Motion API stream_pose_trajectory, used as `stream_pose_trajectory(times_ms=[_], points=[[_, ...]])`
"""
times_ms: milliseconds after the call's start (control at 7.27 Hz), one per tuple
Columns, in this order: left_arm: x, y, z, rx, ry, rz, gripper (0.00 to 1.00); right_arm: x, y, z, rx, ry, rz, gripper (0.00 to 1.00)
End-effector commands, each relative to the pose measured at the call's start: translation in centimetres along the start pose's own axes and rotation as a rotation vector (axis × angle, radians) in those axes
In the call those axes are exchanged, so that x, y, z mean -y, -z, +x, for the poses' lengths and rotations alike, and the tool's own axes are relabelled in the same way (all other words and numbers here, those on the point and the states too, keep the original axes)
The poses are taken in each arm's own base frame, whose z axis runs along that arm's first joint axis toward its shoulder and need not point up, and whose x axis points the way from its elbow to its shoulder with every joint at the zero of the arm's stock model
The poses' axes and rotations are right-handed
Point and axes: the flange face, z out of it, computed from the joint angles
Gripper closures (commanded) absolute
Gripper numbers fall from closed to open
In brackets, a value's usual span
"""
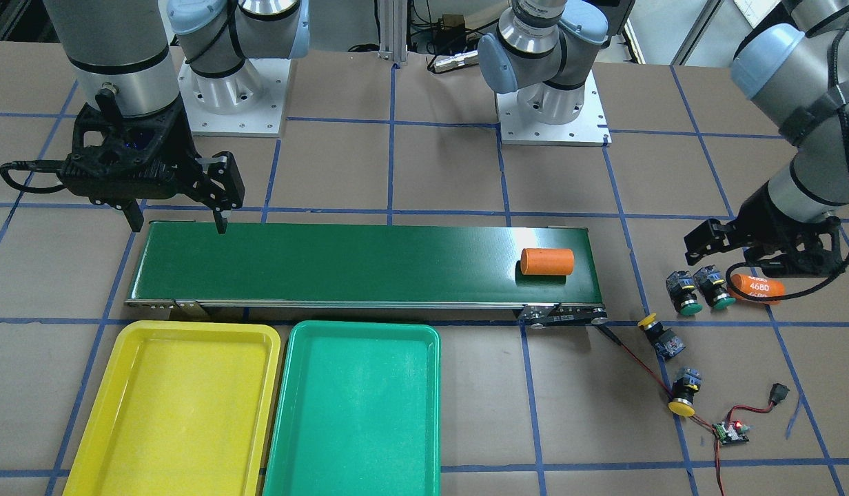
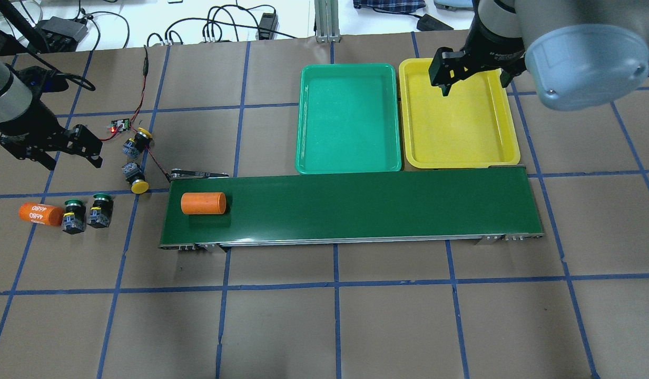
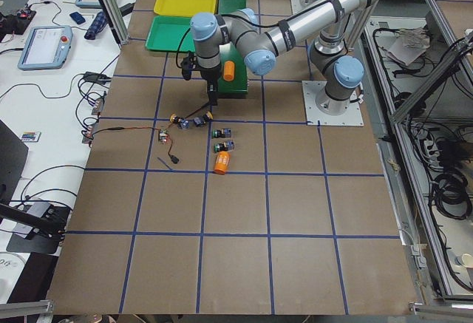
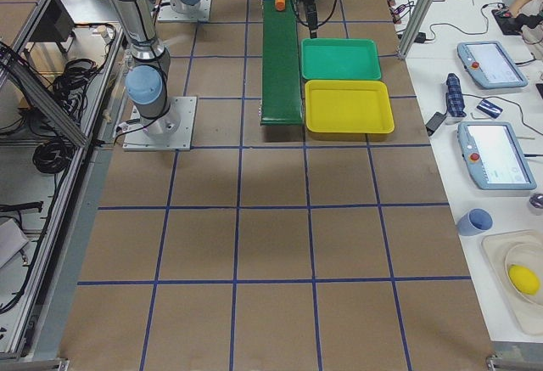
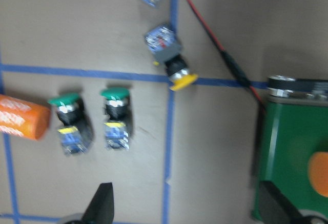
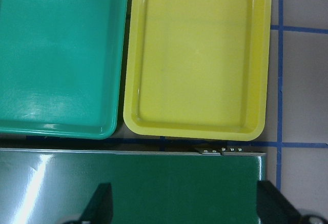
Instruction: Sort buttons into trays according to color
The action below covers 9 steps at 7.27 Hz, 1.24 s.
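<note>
- The left end effector [image 5: 187, 203] hangs above the worktop [image 2: 324, 326], just beyond the end of the conveyor belt [image 2: 356, 205] where an orange cylinder [image 2: 203, 203] lies; its fingers are spread wide and carry nothing
- All four buttons lie on their sides beyond this same belt end, and none is in a tray
- The nearer green button [image 2: 100, 210] and the farther green button [image 2: 73, 217] lie side by side with only a thin gap between them; the farther one is close against the cylinder marked 4680 [image 2: 40, 213], and I cannot tell if they touch
- The nearer yellow button [image 2: 135, 178] is close to the belt's corner, and the farther yellow button [image 2: 136, 143] is a little beyond it; a red and black wire [image 5: 215, 42] from the belt end passes just beside both
- The green tray [image 2: 345, 121] and the yellow tray [image 2: 461, 131] sit along the belt's long side away from the robot, the yellow one at the belt's other end
- The right end effector [image 1: 176, 222] hangs over that other end, its fingers also spread and holding nothing
- I judge that the step in hand is the first pick, probably of the nearer green button, which has free worktop on its belt side
- To do it well, I think the fingers should come straight down and close across the black body, not the round cap, which could slip
- One finger must enter the thin gap without pushing the neighbour, so a small turn of the wrist to line up with the body seems wise
</note>
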Motion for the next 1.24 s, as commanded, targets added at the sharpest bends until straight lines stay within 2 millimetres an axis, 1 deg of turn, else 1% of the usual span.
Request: stream_pose_trajectory(times_ms=[0,138,413,688,826,1101], points=[[-0.4,-4.0,-8.1,-0.012,-0.094,-0.011,0.0,-0.1,0.0,0.0,0.002,0.005,-0.007,0.0],[-0.3,-5.3,-10.4,0.003,-0.15,0.011,0.0,-0.1,0.1,0.0,0.0,0.003,-0.006,0.0],[0.3,-8.1,-12.0,0.003,-0.278,0.009,0.0,-0.1,0.0,0.0,0.002,0.003,-0.007,0.0],[-1.1,-11.3,-16.3,-0.026,-0.224,-0.011,0.0,0.0,-0.4,0.0,-0.001,0.004,-0.015,0.0],[-0.9,-12.5,-16.7,-0.028,-0.219,-0.017,0.0,0.1,-0.5,0.0,-0.006,0.004,-0.018,0.0],[-0.8,-13.5,-16.8,-0.041,-0.217,-0.022,0.0,0.1,-0.5,0.0,-0.004,0.006,-0.016,0.0]])
